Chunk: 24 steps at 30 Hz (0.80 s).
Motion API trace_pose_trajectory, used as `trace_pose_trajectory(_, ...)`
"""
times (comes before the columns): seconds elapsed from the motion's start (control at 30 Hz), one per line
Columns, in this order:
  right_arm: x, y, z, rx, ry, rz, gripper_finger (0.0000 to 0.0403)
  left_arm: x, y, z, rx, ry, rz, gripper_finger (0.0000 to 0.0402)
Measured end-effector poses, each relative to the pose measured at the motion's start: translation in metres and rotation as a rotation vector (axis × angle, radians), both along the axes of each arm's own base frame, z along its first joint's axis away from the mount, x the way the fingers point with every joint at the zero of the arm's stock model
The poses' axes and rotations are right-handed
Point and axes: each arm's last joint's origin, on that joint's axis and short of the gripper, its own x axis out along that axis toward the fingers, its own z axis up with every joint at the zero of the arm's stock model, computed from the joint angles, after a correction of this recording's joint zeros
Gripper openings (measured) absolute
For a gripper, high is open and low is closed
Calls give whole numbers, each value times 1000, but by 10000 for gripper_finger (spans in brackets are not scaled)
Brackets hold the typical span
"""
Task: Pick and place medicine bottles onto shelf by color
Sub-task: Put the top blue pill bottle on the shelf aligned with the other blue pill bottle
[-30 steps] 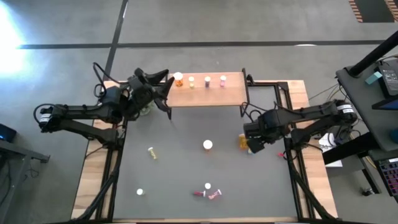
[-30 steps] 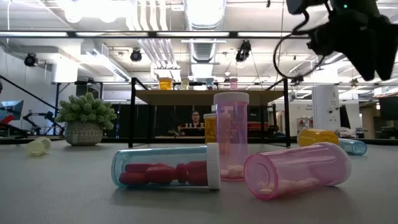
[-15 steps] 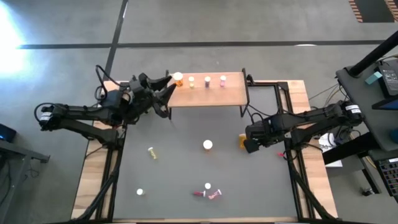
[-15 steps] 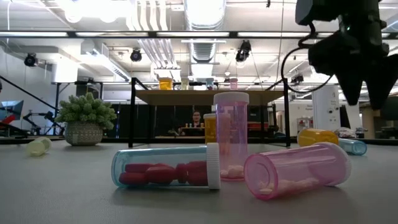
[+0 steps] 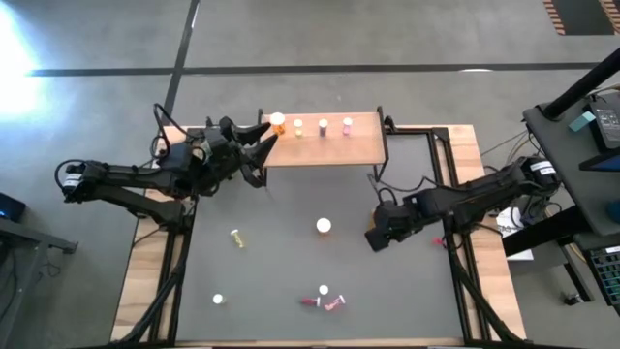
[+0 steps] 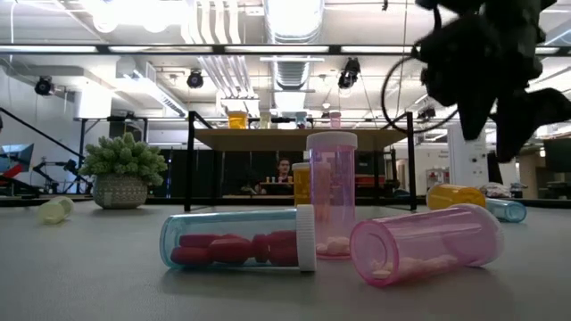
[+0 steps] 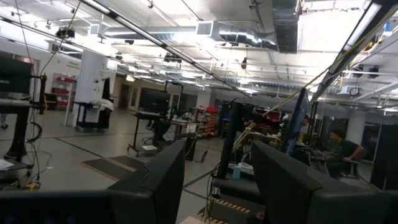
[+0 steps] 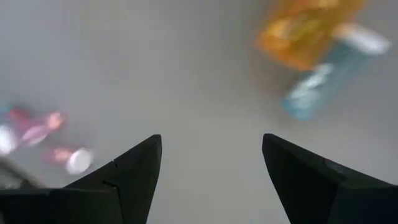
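Our right gripper (image 8: 211, 168) hangs spread and empty.
A lying orange bottle (image 8: 305, 28), smooth translucent plastic, sits just beyond it on the tabletop (image 5: 291, 262).

Pink bottle (image 6: 426, 242), light-wood shelf (image 5: 329, 147)

I count twelve small white-capped cylindrical medicine bottles (image 6: 332, 192); four stand on the one low light-wood shelf with black metal legs (image 5: 329, 147); eight are on the single grey-topped table (image 5: 281, 262). Of those eight, two are orange (image 6: 455, 194); two are pink (image 6: 424, 242); two are clear bluish (image 6: 236, 239); one is yellowish (image 6: 55, 209); one shows only its white cap (image 5: 218, 300). There is one green bushy potted plant (image 6: 122, 169); two dark robot arms (image 5: 126, 179).
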Motion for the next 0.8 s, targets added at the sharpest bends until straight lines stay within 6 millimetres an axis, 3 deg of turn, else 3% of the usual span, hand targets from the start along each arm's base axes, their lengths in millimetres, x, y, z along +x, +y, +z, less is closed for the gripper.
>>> trace_pose_trajectory(0.3, -4, 8, -2, -30, 74, 30, 267, 0, 0, -1, 0, 3, 0, 169)
trace_pose_trajectory(0.53, -5, -3, -16, -143, 215, -182, 267, 0, -1, -1, -3, 2, -4, 169)
trace_pose_trajectory(0.8, -1, -5, -37, -201, 340, -116, 267, 0, -1, -1, -22, -7, -6, 169)
